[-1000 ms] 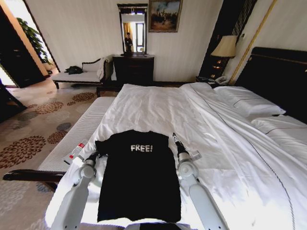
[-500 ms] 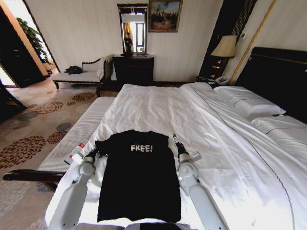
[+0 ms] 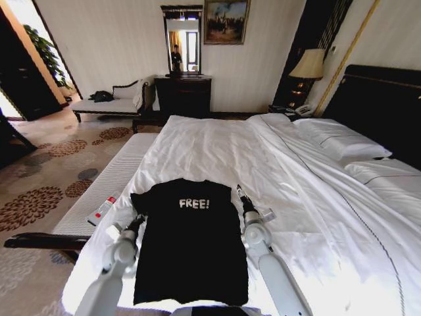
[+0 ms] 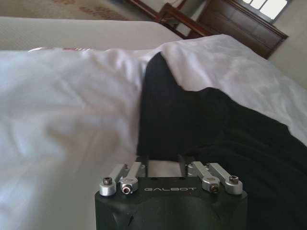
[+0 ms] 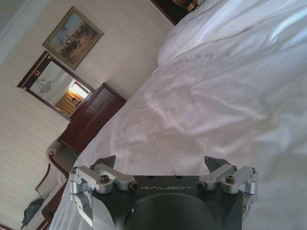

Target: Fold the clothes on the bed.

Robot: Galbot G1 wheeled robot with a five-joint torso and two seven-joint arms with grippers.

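- Carpet with brown flower medallions [image 3: 39, 197] covers the floor on the robot's left, beside a white-cushioned bench [image 3: 105, 181] along the bed's edge; a small red-and-white packet [image 3: 104, 209] lies on it.
- Left gripper [image 3: 136, 220] sits at the left edge of the black short-sleeved T-shirt [image 3: 191, 243], below its sleeve; whether its fingers are parted or closed on cloth, I cannot tell. In the left wrist view the housing reads "GALBOT", with black fabric just ahead.
- That soft T-shirt lies flat, chest up, on the near end of the large white-sheeted bed [image 3: 217, 148], white "FREE!" print legible.
- Right gripper [image 3: 242, 197] rests just beside the shirt's right sleeve; its fingertips [image 5: 106, 161] stand wide apart, holding nothing, "GALBOT" on its housing too.
- White pillows [image 3: 342, 141] lie against the dark headboard [image 3: 385, 105].
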